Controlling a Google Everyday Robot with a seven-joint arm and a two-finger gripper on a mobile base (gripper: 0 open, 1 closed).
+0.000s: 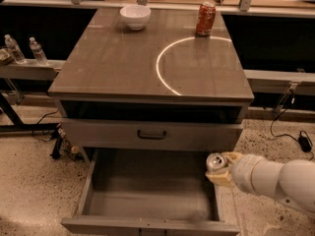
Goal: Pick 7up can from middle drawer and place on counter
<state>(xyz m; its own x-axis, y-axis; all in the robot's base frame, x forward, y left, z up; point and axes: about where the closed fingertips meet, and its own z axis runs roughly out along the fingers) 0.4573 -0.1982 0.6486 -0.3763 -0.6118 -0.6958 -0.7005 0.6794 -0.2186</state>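
Observation:
My gripper (220, 171) is at the lower right, its tan fingers shut on the 7up can (215, 161), whose shiny silver top faces up. It holds the can upright over the right side wall of the open middle drawer (147, 195), which is pulled out with a bare grey floor. My white arm (275, 178) reaches in from the right edge. The counter (113, 58) lies above and behind, marked with a white arc (160, 68).
A red-orange can (205, 18) and a white bowl (135, 16) stand at the counter's far edge. A shut drawer front with a dark handle (152, 134) sits above the open drawer. Two water bottles (14, 48) stand on a shelf at left. Cables lie on the floor.

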